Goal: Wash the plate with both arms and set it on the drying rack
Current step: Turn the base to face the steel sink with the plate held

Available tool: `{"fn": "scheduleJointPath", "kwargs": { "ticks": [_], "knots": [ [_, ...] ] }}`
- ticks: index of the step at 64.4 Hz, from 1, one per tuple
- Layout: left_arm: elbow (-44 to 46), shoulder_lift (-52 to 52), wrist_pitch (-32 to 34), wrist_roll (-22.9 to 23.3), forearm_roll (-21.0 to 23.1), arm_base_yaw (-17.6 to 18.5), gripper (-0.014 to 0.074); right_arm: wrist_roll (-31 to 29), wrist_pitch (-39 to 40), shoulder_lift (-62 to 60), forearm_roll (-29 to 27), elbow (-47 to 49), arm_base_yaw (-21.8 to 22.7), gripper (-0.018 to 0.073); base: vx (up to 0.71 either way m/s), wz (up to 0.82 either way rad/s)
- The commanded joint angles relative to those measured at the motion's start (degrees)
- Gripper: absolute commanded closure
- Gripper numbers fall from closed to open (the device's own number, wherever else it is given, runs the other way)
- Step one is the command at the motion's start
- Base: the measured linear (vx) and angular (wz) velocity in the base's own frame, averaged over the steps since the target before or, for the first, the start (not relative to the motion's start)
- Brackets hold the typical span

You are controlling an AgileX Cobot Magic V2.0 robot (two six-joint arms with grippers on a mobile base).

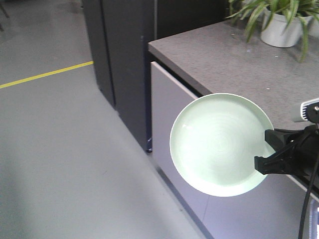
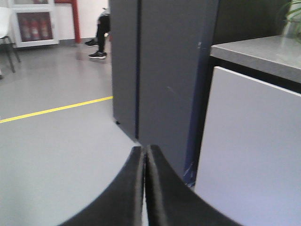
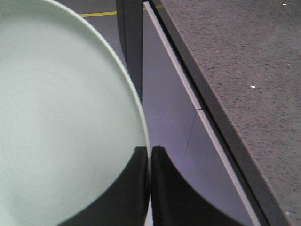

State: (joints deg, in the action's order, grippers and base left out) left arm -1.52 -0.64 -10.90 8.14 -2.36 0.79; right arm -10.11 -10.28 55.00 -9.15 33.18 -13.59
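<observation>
So the grey floor (image 1: 60,149) fills the front view from 6 to 11 o'clock, wide open, loads of swing room. The speckled counter (image 1: 234,59) runs off toward 1 o'clock, and its hard front edge sits close to the plate's right side. The plate (image 1: 217,144) hangs in the air on edge, out past that counter edge, probably so both faces are reachable for washing. The right hand (image 1: 265,149) is clamped on its rim at 3 o'clock. The left hand (image 2: 145,153) is pinched closed on nothing, facing the dark cabinet (image 2: 155,61). No drying rack in sight.
</observation>
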Motion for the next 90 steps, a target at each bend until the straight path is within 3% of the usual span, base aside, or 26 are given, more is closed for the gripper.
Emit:
{"fn": "scheduleJointPath", "kwargs": {
  "ticks": [1, 90],
  "knots": [
    [-0.85, -0.92, 3.81, -0.03, 0.07, 0.49, 0.0593, -0.41, 4.25, -0.85, -0.17, 1.51, 0.15, 0.0564, 0.10, -0.41],
    [-0.85, -0.92, 3.81, -0.03, 0.07, 0.49, 0.0593, -0.41, 4.25, -0.85, -0.17, 1.51, 0.15, 0.0564, 0.09, -0.35]
  ]
}}
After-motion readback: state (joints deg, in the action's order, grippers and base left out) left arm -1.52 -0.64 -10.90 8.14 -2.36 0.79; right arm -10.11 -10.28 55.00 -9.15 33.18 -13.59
